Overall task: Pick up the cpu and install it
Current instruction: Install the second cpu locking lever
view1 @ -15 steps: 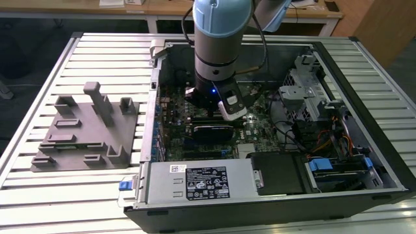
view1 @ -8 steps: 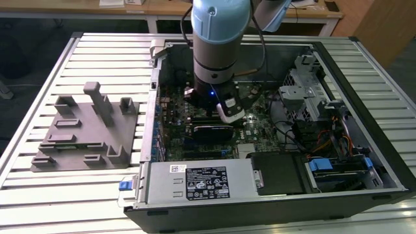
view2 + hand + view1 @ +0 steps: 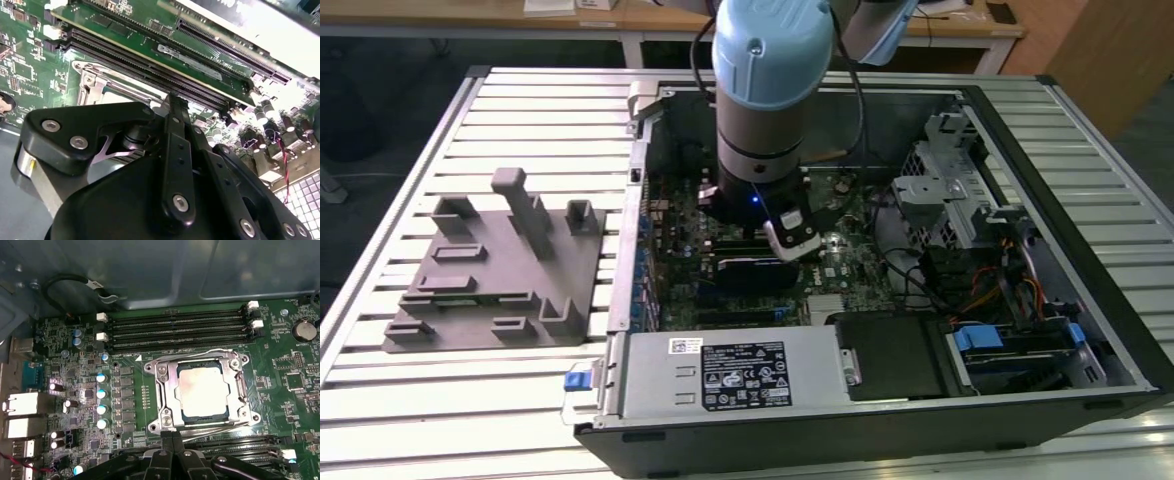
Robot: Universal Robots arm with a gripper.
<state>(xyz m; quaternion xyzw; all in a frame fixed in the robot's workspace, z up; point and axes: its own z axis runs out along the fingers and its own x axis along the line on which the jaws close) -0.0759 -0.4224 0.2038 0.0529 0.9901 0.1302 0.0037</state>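
The cpu (image 3: 202, 389), a flat square chip with a pale silver top, lies in its socket on the green motherboard (image 3: 292, 385) in the first wrist view. A metal frame (image 3: 165, 390) surrounds it. My gripper (image 3: 172, 441) hovers just beside the socket's edge, its two black fingers pressed together with nothing between them. In the second wrist view the gripper (image 3: 176, 107) points down at the socket's metal frame (image 3: 95, 85). In the exterior view the gripper (image 3: 785, 252) is lowered into the open computer case (image 3: 1014, 120), over the middle of the board.
Memory slots (image 3: 175, 330) run along one side of the socket, with capacitors (image 3: 101, 400) on another. A power supply (image 3: 734, 370) and drive cage (image 3: 961, 190) crowd the case. A grey fixture (image 3: 487, 265) with raised blocks sits on the slatted table at the exterior view's left.
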